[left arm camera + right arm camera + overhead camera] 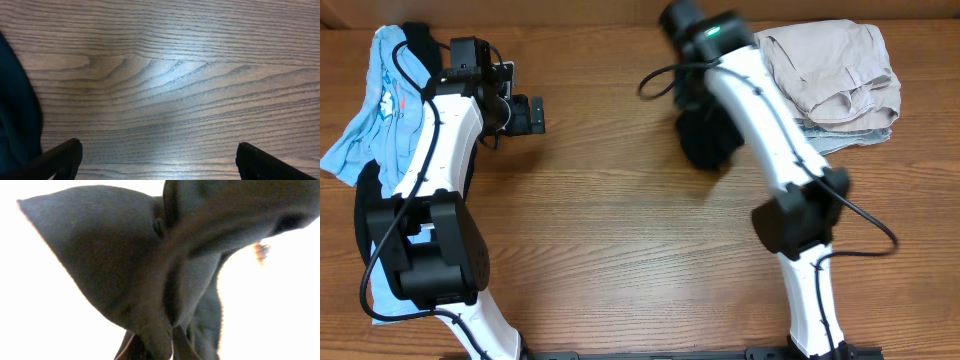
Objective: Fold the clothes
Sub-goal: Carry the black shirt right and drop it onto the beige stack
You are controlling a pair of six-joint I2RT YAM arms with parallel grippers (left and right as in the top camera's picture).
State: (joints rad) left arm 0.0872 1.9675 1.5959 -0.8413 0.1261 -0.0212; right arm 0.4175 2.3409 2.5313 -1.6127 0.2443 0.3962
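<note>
My right gripper (695, 85) is shut on a black garment (705, 135) and holds it above the table near the back middle; the cloth hangs bunched below it. In the right wrist view the black garment (160, 270) covers much of the frame and the fingertips show at the bottom (162, 347). My left gripper (532, 115) is open and empty over bare wood at the back left, fingers wide apart (157, 160). A pile of clothes with a light blue shirt (380, 100) lies at the far left. Folded beige clothes (835, 75) lie at the back right.
The wooden table (620, 250) runs across the whole view. A dark cloth edge (15, 115) shows at the left of the left wrist view. Black and blue cloth (370, 220) continues down the left edge by the left arm's base.
</note>
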